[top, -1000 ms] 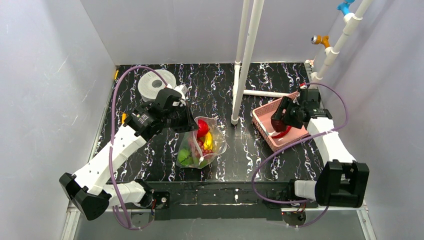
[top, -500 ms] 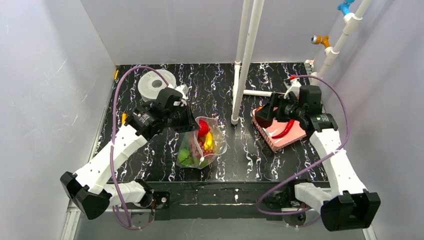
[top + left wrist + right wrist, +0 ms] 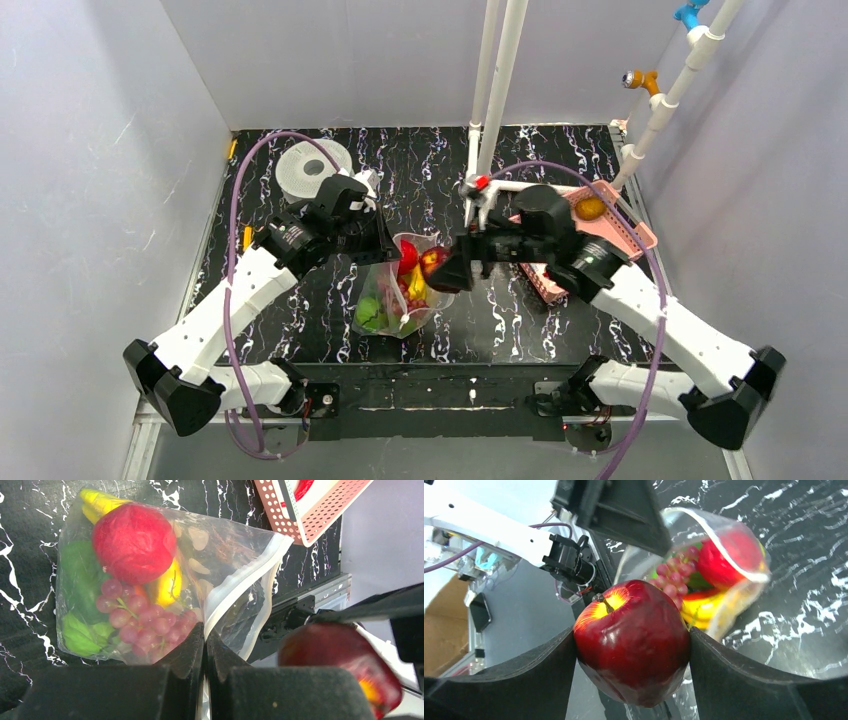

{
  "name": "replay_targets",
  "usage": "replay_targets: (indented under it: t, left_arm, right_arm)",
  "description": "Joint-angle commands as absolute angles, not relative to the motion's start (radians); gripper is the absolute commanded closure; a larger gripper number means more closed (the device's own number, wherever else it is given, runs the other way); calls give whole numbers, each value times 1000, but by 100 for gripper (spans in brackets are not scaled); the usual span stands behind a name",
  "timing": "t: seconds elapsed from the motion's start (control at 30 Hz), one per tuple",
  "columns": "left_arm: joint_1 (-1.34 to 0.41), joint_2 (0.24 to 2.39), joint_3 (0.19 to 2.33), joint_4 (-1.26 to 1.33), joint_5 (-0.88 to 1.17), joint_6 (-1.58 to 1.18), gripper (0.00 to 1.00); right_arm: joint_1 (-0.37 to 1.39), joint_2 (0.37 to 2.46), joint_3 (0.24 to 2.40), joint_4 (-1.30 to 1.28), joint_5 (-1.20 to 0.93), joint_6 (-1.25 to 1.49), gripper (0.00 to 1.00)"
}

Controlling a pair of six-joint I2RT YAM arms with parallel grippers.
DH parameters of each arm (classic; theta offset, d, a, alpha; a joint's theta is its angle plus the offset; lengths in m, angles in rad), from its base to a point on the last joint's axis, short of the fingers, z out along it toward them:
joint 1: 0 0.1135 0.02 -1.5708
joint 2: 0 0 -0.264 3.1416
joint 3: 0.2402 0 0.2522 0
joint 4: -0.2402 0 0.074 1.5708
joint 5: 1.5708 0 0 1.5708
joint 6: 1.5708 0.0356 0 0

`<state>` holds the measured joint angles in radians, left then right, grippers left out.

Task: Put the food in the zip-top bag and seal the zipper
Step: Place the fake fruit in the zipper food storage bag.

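Note:
The clear zip-top bag [image 3: 400, 295] lies mid-table, holding a red round fruit [image 3: 132, 542], purple grapes [image 3: 145, 620], a yellow piece [image 3: 167, 582] and green pieces [image 3: 80, 580]. My left gripper [image 3: 383, 245] is shut on the bag's mouth edge [image 3: 205, 635] and holds it up and open. The zipper [image 3: 245, 580] runs along that open mouth. My right gripper [image 3: 445, 268] is shut on a dark red apple [image 3: 639, 650] and hovers just right of the bag's mouth. The apple also shows in the left wrist view [image 3: 335, 655].
A pink latticed basket [image 3: 632, 226] stands right of centre, with an orange fruit [image 3: 590, 208] and a red piece [image 3: 302, 487] in it. A grey-white spool [image 3: 312, 168] sits at the back left. White pipes [image 3: 495, 120] rise behind the bag.
My right gripper rose from the basket and swung left to the bag's mouth with the apple. The left arm and the bag stayed still.

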<state>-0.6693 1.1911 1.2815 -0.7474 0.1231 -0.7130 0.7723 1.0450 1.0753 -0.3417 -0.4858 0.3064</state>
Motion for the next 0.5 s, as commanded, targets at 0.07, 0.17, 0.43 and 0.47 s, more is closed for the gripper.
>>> replay_targets:
  t: [0.07, 0.17, 0.43, 0.47]
  left_arm:
    - [-667, 1157, 1267, -754, 126, -723, 100]
    - [-667, 1153, 1267, -754, 123, -726, 100]
    - [-667, 1156, 1274, -755, 134, -730, 100]
    - [-667, 1154, 1273, -756, 130, -730, 100]
  right_arm:
    - [959, 1177, 1214, -312, -231, 236, 96]
    - [960, 1214, 1247, -333, -161, 241, 88]
    - [962, 1341, 1327, -410, -23, 284, 71]
    - [962, 1358, 1339, -426, -12, 284, 67]
